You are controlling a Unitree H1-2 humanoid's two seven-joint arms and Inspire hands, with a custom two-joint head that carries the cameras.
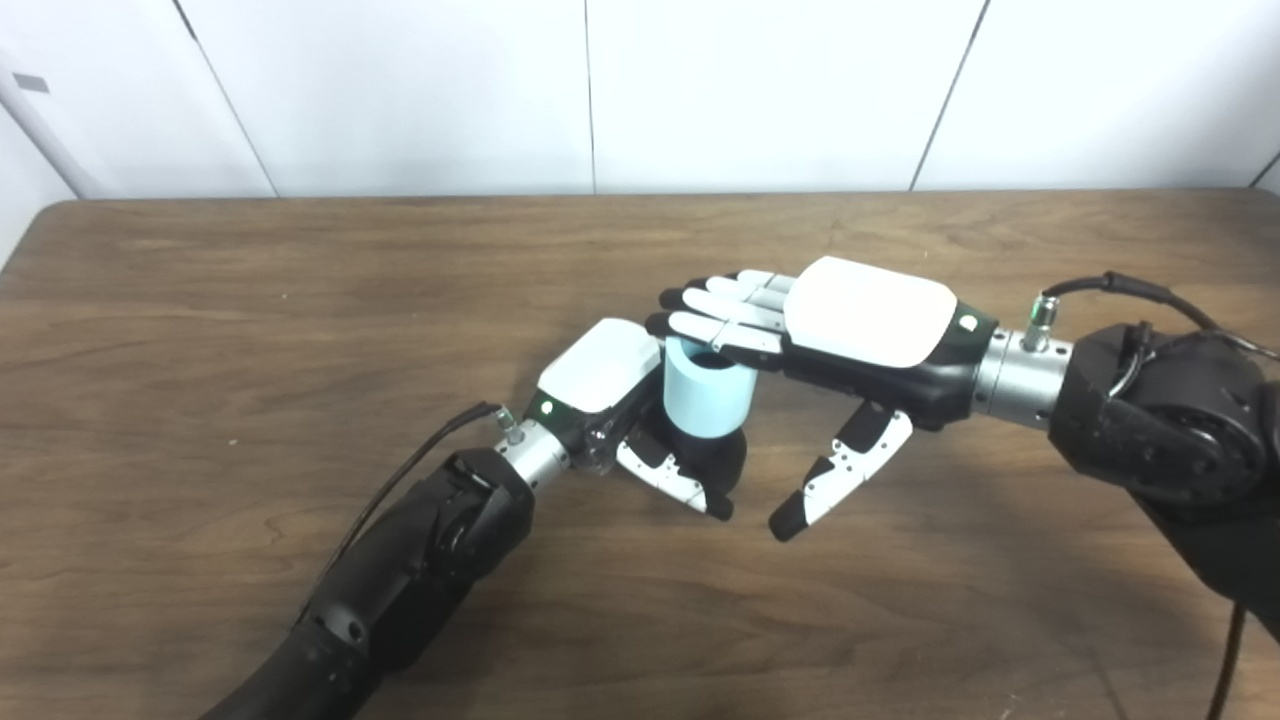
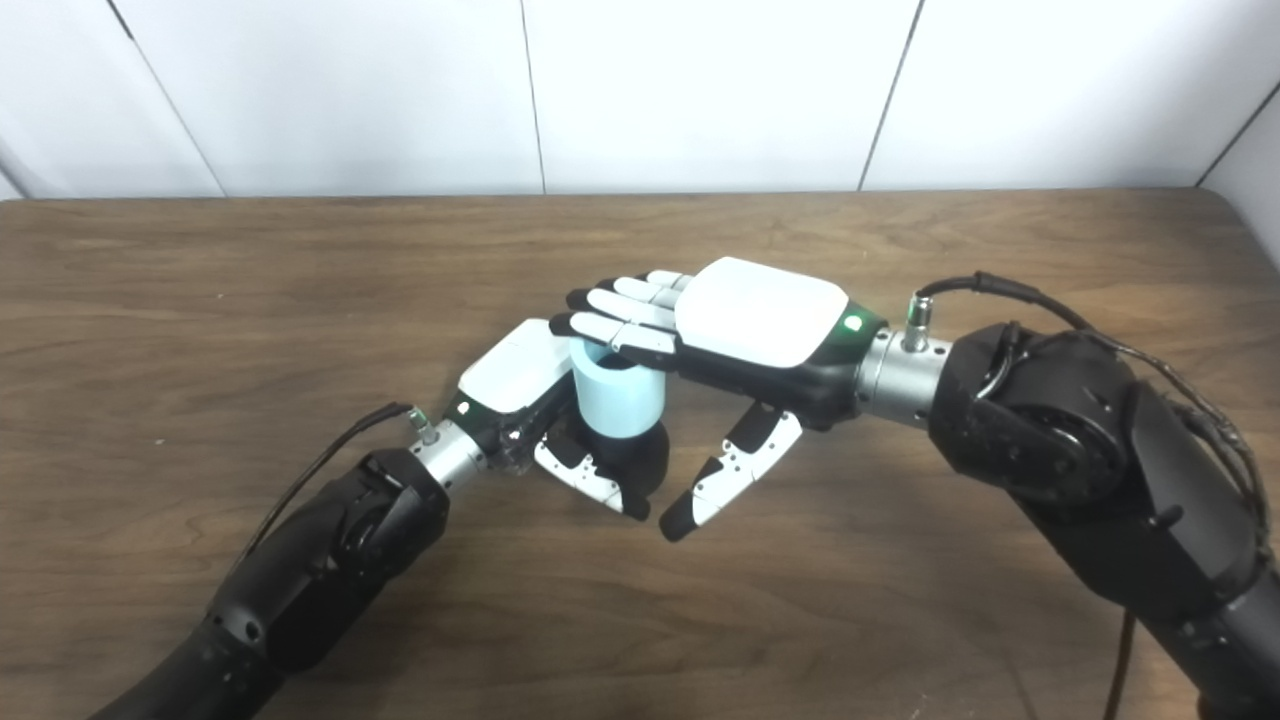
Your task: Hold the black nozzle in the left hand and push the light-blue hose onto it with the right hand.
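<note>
My left hand (image 1: 625, 415) is shut on the black nozzle (image 1: 718, 462) near the middle of the wooden table (image 1: 250, 300). Only the nozzle's dark lower part shows between thumb and fingers. The short light-blue hose (image 1: 705, 395) stands upright on top of the nozzle, its open end up. My right hand (image 1: 850, 340) is open, palm down, its fingers (image 1: 715, 325) flat across the hose's top rim and its thumb hanging free to the right. The same shows in the right eye view: left hand (image 2: 545, 415), hose (image 2: 620, 400), right hand (image 2: 740, 335).
A white panelled wall (image 1: 640, 90) runs behind the table's far edge. A black cable (image 1: 1150, 290) loops off my right wrist and another runs along my left forearm.
</note>
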